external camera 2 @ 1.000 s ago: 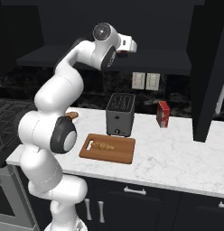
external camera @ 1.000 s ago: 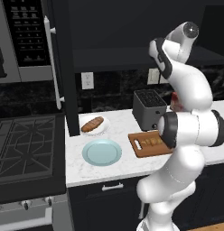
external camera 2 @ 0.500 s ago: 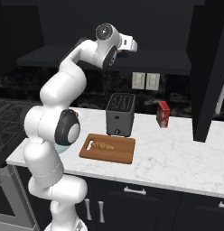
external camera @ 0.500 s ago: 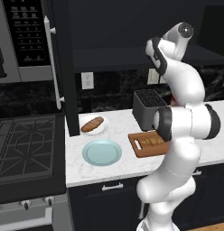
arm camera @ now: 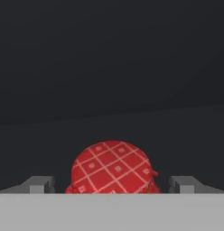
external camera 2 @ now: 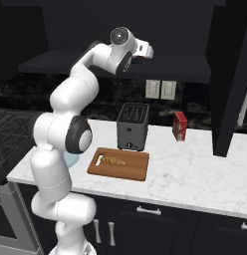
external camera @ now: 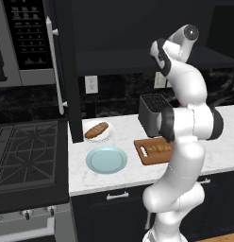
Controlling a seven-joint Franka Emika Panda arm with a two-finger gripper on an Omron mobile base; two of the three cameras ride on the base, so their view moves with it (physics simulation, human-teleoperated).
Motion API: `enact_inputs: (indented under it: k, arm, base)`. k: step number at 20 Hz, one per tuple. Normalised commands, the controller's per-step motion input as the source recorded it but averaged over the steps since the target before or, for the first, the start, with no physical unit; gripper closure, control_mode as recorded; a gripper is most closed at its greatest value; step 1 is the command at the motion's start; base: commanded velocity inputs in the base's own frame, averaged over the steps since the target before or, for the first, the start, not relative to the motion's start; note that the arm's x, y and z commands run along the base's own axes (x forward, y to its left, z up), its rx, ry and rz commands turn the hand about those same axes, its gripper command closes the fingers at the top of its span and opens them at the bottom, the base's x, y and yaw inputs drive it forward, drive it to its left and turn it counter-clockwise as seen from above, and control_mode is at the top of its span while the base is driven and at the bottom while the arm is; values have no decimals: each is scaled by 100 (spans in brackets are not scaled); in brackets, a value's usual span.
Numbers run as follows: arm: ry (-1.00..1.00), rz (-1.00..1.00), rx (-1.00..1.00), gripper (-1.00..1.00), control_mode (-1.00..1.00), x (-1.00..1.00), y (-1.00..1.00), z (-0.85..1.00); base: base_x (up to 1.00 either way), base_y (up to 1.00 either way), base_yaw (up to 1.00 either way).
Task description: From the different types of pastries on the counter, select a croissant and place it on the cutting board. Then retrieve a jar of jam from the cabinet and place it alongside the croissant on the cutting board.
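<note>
The jar of jam (arm camera: 112,168) is seen close before the hand, its red checked cloth top lying between the two finger tips (arm camera: 40,184) of the gripper (arm camera: 112,186), which are spread wide apart on either side of it and are not seen touching it. The jar is set on the dark shelf of the cabinet (external camera 2: 95,64), with only dark shelf floor and back wall behind it. In the right base view the hand (external camera 2: 141,50) is reached up at the level of that open shelf, above the toaster (external camera 2: 132,126).

Down on the counter (external camera 2: 195,172), the cutting board (external camera 2: 120,165) is laid nearest the front edge, and the croissant (external camera 2: 114,161) is placed on it towards the slotted end. The toaster is stood just behind the board. In the left base view a pale blue plate (external camera: 106,159) is laid left of the board, and the longer brown roll (external camera: 96,130) is rested on a white plate behind it. A red box (external camera 2: 180,126) is stood further back, near the wall.
</note>
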Motion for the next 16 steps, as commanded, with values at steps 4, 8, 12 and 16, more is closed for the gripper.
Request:
enact_inputs:
  k: [4, 8, 12, 16]
  arm:
    - [0, 0, 3, 100, -100, 31, -3, -13]
    - [0, 0, 1, 100, -100, 24, -4, -7]
    - [5, 0, 0, 100, -100, 8, 0, -1]
    - [-32, 2, -10, 100, -100, -86, -26, 63]
  base:
    - [0, 0, 0]
    - [0, 0, 0]
    - [0, 0, 0]
    - [0, 0, 0]
